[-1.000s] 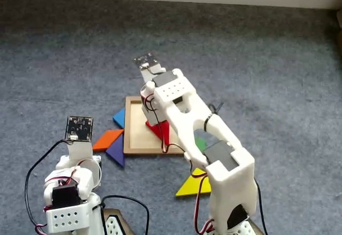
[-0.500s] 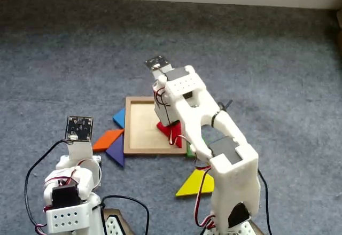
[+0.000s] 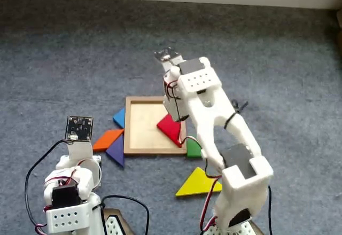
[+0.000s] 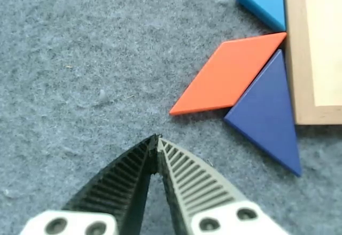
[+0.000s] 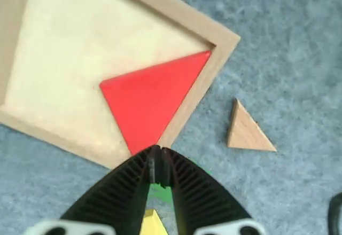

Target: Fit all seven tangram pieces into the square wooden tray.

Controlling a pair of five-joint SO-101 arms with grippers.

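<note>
1 piece placed: red triangle (image 3: 170, 128) lies flat in the wooden tray (image 3: 126, 125), centre of the high view, against its right rim
6 pieces loose: on the carpet (image 3: 267, 59) around the tray; orange parallelogram (image 3: 107, 139) at left, yellow triangle (image 3: 197, 183) at lower right
Jaws: left gripper (image 4: 156, 141) and right gripper (image 5: 157, 163) both closed, empty
Handling: pieces look light, stiff, smooth; pinch across opposite edges

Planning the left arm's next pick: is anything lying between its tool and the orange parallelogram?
Nothing visible does: carpet lies between the left tool and the orange parallelogram. The dark blue triangle lies beside it, against the tray.
</note>
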